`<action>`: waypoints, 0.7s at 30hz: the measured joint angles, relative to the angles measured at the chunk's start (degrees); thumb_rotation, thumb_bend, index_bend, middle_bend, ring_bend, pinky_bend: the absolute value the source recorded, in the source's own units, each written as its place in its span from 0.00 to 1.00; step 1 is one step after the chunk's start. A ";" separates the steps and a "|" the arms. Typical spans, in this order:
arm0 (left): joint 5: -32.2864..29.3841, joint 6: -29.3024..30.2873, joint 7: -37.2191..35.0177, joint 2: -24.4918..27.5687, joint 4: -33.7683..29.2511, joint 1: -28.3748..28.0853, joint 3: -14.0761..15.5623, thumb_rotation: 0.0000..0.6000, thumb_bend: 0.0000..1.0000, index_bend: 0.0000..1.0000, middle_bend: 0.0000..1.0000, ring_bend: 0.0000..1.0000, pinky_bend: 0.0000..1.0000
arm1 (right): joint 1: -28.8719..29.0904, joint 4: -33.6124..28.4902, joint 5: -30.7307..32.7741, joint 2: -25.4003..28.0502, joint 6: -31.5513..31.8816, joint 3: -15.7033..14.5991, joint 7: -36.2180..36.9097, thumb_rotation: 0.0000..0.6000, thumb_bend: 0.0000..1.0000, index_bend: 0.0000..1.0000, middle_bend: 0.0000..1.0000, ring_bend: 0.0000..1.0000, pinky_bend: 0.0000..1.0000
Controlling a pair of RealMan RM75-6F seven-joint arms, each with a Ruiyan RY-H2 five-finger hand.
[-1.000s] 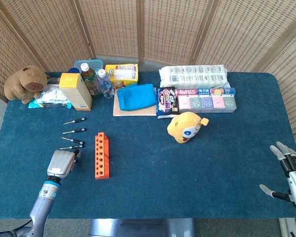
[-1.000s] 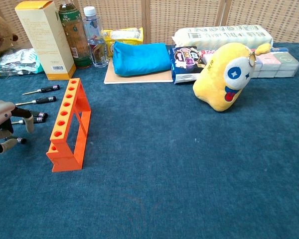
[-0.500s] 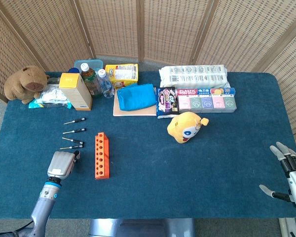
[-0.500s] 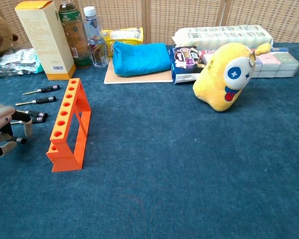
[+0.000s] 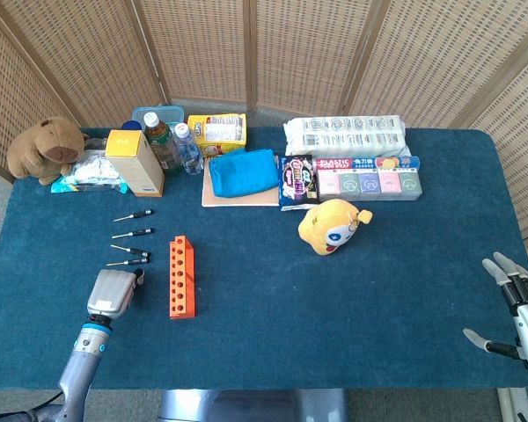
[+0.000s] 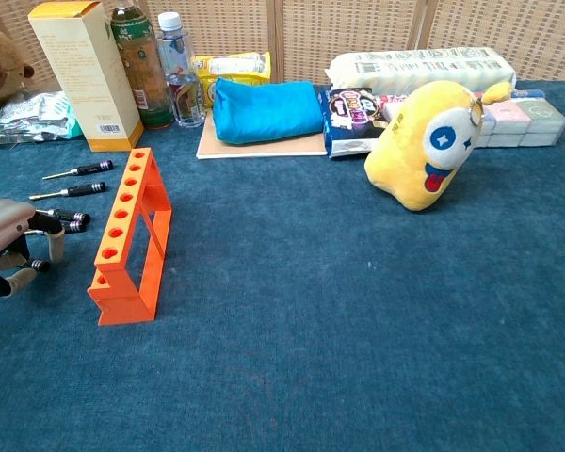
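Five small screwdrivers (image 5: 130, 236) lie in a column on the blue table (image 5: 352, 299), left of the orange rack (image 5: 181, 277). The nearest one (image 6: 40, 266) lies under the curled fingers (image 6: 55, 243) of the left hand (image 5: 113, 292); whether they pinch it cannot be told. The rack stands just right of that hand, its row of holes holding nothing. The right hand (image 5: 517, 316) hangs at the table's near right edge, fingers spread, holding nothing; only the head view shows it. Far along the table stand two bottles (image 5: 172, 142), one yellow box (image 5: 135, 162), one blue pouch (image 5: 243, 172) and one yellow plush (image 5: 331, 226). The brown plush (image 5: 46, 149) shows whole only in the head view.
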 measured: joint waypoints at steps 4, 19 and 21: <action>-0.32 0.18 0.45 -0.18 0.17 0.09 0.04 1.00 0.41 0.47 1.00 1.00 1.00 | 0.00 -0.02 0.05 0.04 -0.01 0.01 0.14 1.00 0.02 0.02 0.00 0.00 0.07; -0.64 0.53 1.06 0.09 -0.34 0.19 0.18 1.00 0.42 0.59 1.00 1.00 1.00 | 0.11 -0.14 -0.33 0.35 -0.24 -0.30 1.05 1.00 0.02 0.02 0.00 0.00 0.07; -0.75 0.46 1.21 0.13 -0.53 0.14 0.18 1.00 0.42 0.59 1.00 1.00 1.00 | 0.11 -0.14 -0.34 0.38 -0.21 -0.30 1.17 1.00 0.02 0.02 0.00 0.00 0.07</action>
